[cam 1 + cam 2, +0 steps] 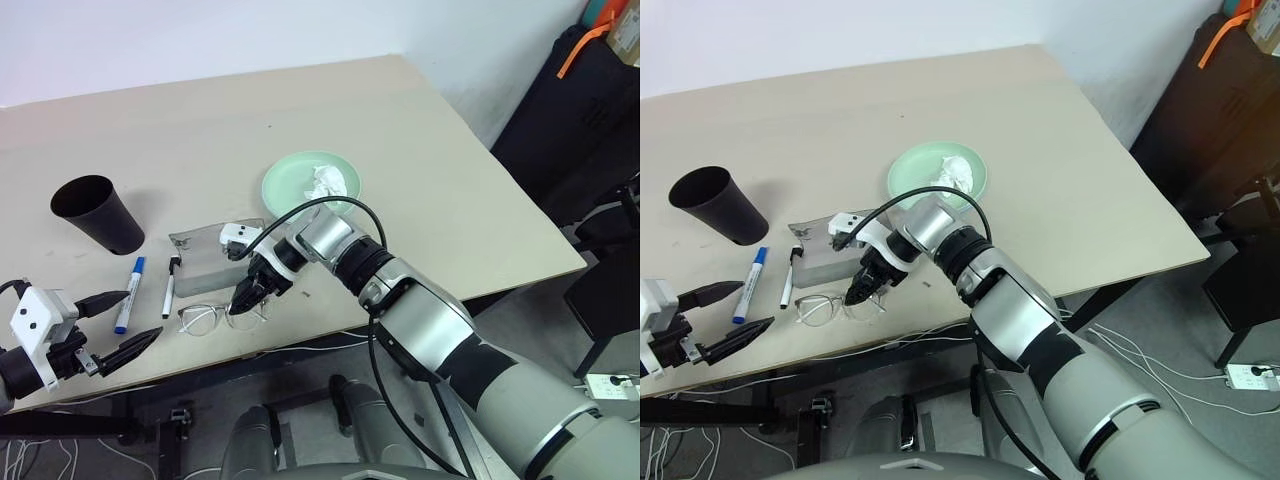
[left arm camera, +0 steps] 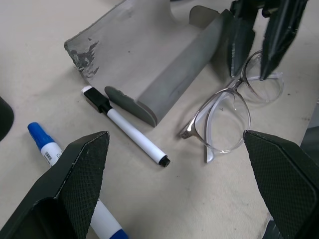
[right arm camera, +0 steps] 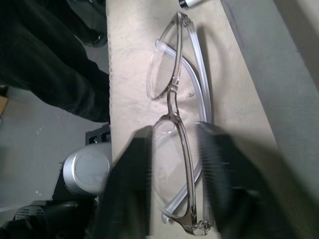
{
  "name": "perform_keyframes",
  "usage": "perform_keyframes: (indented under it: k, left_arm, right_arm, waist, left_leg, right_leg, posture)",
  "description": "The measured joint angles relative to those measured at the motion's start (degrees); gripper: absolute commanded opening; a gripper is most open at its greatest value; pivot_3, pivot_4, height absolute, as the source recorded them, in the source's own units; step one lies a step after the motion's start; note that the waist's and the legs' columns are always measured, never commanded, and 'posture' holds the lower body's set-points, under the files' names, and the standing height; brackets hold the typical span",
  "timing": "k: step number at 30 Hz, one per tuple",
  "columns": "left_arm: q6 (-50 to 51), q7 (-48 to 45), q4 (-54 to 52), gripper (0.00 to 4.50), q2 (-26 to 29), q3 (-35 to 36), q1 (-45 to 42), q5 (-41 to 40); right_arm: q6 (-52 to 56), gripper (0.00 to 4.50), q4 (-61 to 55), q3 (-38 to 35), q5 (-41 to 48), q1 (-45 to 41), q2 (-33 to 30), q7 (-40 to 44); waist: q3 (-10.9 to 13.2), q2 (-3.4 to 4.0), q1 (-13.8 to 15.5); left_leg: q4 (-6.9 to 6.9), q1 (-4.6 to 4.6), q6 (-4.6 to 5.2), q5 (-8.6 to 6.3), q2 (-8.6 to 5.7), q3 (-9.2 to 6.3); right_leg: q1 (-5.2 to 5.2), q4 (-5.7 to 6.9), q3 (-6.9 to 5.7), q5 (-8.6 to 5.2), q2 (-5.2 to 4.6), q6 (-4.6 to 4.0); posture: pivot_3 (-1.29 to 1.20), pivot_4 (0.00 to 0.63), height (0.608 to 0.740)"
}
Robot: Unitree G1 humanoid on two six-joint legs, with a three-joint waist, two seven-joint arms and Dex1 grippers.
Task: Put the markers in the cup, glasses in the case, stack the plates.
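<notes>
Straddling one lens of the glasses (image 3: 175, 124), the right gripper (image 1: 247, 296) has its two black fingers either side of the frame front, a narrow gap between them and no squeeze visible, so I can't call it a hold yet. The glasses lie folded near the table's (image 1: 450, 200) front edge, just beside the grey case (image 2: 149, 64), which sits open with its flap up. Judgement on handling: the frame is thin, pale and light, the lenses smooth and likely slippery, the temples slim and easy to bend, so a firm pinch on a lens could skid or stress it. The bridge or the thicker rim at the hinge corner looks the safer place to take hold, fingers across the frame, not along it. The lift should be low and slow, since a light thing swings in a loose grip. The left gripper (image 1: 112, 324) hangs with fingers wide apart at the table's front edge, holding nothing, the black-capped marker (image 2: 127, 128) and the blue-capped marker (image 1: 129, 295) just ahead of it. Both lie flat, side by side but apart. They are stiff round barrels that may roll; a grasp mid-body seems best. The black cup (image 1: 97, 212) stands upright just behind them. A mint green plate (image 1: 290, 180) with crumpled tissue (image 1: 328, 181) on it lies beyond the case.
</notes>
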Motion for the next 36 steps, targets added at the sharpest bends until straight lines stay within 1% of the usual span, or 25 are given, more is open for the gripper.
perform_keyframes:
  k: [1, 2, 5, 12, 14, 17, 21, 24, 25, 28, 32, 36]
  left_arm:
    - [-0.1, 0.0, 0.0, 4.50, 0.0, -0.1, 0.0, 0.1]
    - [-0.1, 0.1, 0.0, 4.50, 0.0, -0.2, 0.0, 0.4]
    - [-0.1, 0.7, -0.2, 4.50, 0.0, -0.8, -0.4, 0.6]
    - [0.0, 1.1, -0.3, 4.50, 0.0, -1.5, -0.5, 0.7]
    - [0.0, 1.2, -0.4, 4.50, -0.1, -1.5, -0.5, 0.7]
    - [0.1, 1.3, -0.4, 4.50, -0.3, -1.5, -0.8, 0.6]
    - [0.1, 1.4, -0.4, 4.50, -0.3, -1.3, -0.8, 0.5]
    - [0.1, 1.5, -0.4, 4.50, -0.3, -1.3, -0.7, 0.5]
    - [0.1, 1.5, -0.4, 4.50, -0.3, -1.3, -0.4, 0.5]
    - [0.1, 1.7, -0.4, 4.50, -0.6, -1.3, 0.1, 0.5]
    - [0.1, 2.2, -0.5, 4.50, -0.7, -1.3, 0.4, 0.5]
    - [0.1, 2.2, -0.7, 4.50, -0.7, -1.2, 1.0, 0.5]
  right_arm:
    - [0.0, 0.15, 0.0, -0.1, 0.0, 0.0, 0.0, 0.1]
    - [0.0, 0.03, 0.0, -0.4, 0.1, 0.0, 0.0, 0.6]
    - [0.0, 0.03, -0.1, -0.4, 0.1, -0.1, 0.1, 0.8]
    - [0.7, 0.03, -0.2, -1.1, 0.6, -0.5, 0.1, 1.9]
    - [2.0, 0.03, -0.4, -2.8, 2.3, -1.7, 0.0, 3.6]
    - [3.6, 0.03, -1.7, -7.0, 6.2, -5.9, 0.0, 6.5]
    - [2.5, 0.03, -1.0, -12.6, 8.9, -12.5, -0.2, 5.9]
    - [-2.0, 0.03, 1.2, -14.5, 8.9, -13.8, -0.4, 3.9]
    - [-5.2, 0.03, 3.1, -15.1, 8.5, -13.8, -0.5, 2.1]
    - [-12.9, 0.03, 7.7, -15.7, 6.5, -13.9, -0.6, -2.2]
    - [-21.1, 0.03, 11.7, -15.6, 3.2, -13.8, -0.7, -6.0]
    - [-25.1, 0.03, 14.3, -15.4, 0.1, -13.8, -0.8, -7.9]
  waist:
    - [0.0, 0.00, 0.0]
    - [0.0, 0.00, -0.1]
    - [0.0, 0.00, -0.1]
    - [0.0, 0.01, -0.1]
    - [0.0, 0.02, -0.1]
    - [0.0, 0.02, -0.1]
    - [0.0, 0.01, -0.1]
    - [0.0, -0.01, -0.2]
    - [0.0, -0.01, -0.3]
    - [0.0, 0.01, -0.4]
    - [0.0, -0.01, -0.4]
    - [0.0, -0.02, 0.0]
  left_leg:
    - [0.00, 0.04, 0.00, 0.00, 0.00, 0.00]
    - [-0.01, 0.07, 0.00, 0.00, 0.00, 0.00]
    - [-0.02, 0.23, -0.01, -0.01, 0.03, -0.03]
    - [-0.03, 0.23, -0.02, -0.01, 0.10, -0.01]
    - [-0.03, 0.21, -0.01, -0.01, 0.10, 0.00]
    - [-0.06, 0.22, -0.01, -0.01, 0.10, 0.00]
    - [-0.08, 0.22, -0.02, -0.01, 0.10, -0.01]
    - [-0.09, 0.21, -0.02, -0.01, 0.11, -0.01]
    - [-0.10, 0.17, -0.02, -0.02, 0.13, -0.01]
    - [-0.22, -0.15, -0.02, -0.01, 0.33, -0.06]
    - [-0.36, -0.23, 0.00, 0.00, 0.34, -0.06]
    - [-0.43, -0.29, 0.16, 0.10, 0.32, 0.00]
  right_leg:
    - [0.01, 0.03, 0.00, 0.00, 0.01, -0.01]
    - [0.02, 0.04, 0.00, 0.00, 0.02, -0.01]
    - [0.13, 0.05, 0.00, 0.00, 0.06, -0.02]
    - [0.17, -0.02, -0.04, 0.01, 0.08, -0.04]
    - [0.13, -0.02, -0.03, 0.01, 0.08, -0.05]
    - [0.12, 0.01, -0.04, -0.05, 0.09, -0.13]
    - [0.11, -0.01, -0.07, -0.08, 0.09, -0.19]
    - [0.14, -0.09, -0.07, -0.08, 0.08, -0.20]
    - [0.14, -0.17, -0.08, -0.07, 0.08, -0.19]
    - [0.14, -0.76, -0.48, 0.20, 0.03, -0.37]
    - [0.05, -0.76, -0.61, 0.12, 0.00, -0.49]
    - [-0.12, -0.50, -0.60, 0.00, -0.01, -0.61]
  posture:
    - [0.00, 0.150, 0.733]
    - [0.00, 0.150, 0.733]
    - [0.00, 0.150, 0.733]
    - [0.00, 0.150, 0.733]
    - [0.00, 0.150, 0.733]
    - [0.00, 0.150, 0.733]
    - [0.00, 0.150, 0.733]
    - [0.00, 0.150, 0.733]
    - [0.00, 0.150, 0.733]
    - [0.00, 0.150, 0.733]
    - [0.00, 0.150, 0.733]
    - [0.00, 0.150, 0.733]
